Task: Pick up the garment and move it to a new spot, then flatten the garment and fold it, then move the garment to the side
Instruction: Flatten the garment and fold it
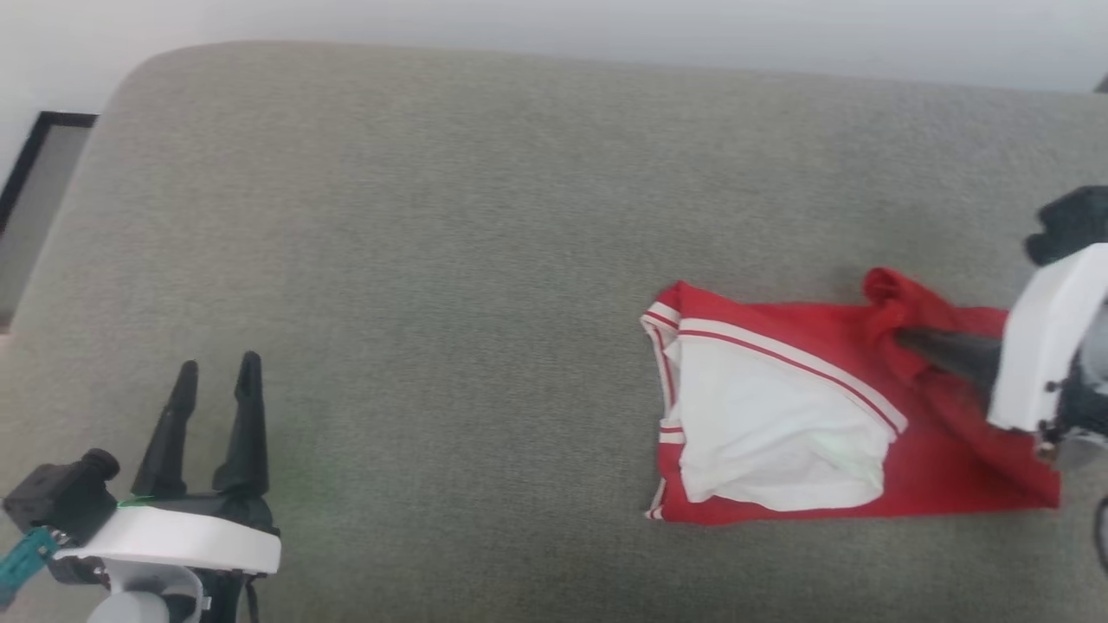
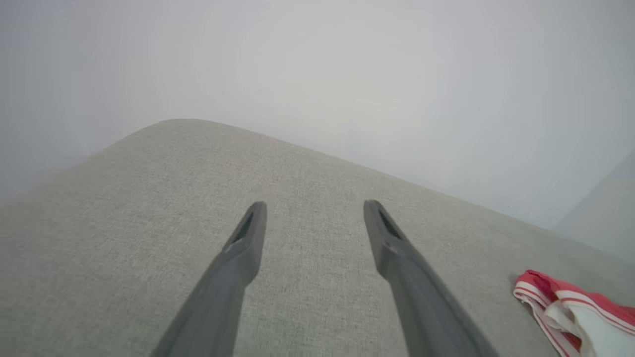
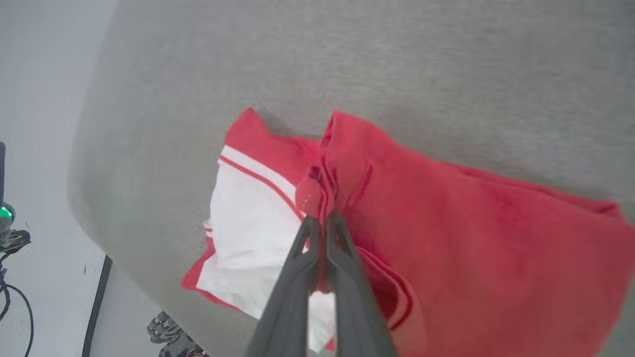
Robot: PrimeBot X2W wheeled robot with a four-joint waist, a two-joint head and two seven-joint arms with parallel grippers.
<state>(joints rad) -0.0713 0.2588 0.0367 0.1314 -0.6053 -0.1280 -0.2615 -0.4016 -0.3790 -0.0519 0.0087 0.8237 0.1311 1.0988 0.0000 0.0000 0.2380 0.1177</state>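
Garment [image 1: 779, 415]: a small red jersey with white sleeves and red-and-white striped trim. It lies folded into a rough oblong on the grey upholstered surface [image 1: 433, 260], toward that surface's right end and nearer its front edge than its back. A white sleeve panel is uppermost on the half facing the surface's middle. Plain red body cloth makes up the half toward the surface's right end.

Right pincer [image 1: 905, 337]: closed on a raised pucker of red cloth by the garment's rear edge, fingers pressed together with the fold between them. The rest of the cloth rests on the surface.

Left pincer [image 1: 216, 368]: fingers spread and holding nothing, poised over the surface's left front part, well apart from the garment.

Handling (judged): the cloth looks light, limp and without stiffness, and not fragile. It should sag from any single hold, and its layers may slide on one another. A pinch that catches only the top layer would likely peel the fold open. A hold through all layers at an edge or corner seems the safer way to carry the bundle aside intact.
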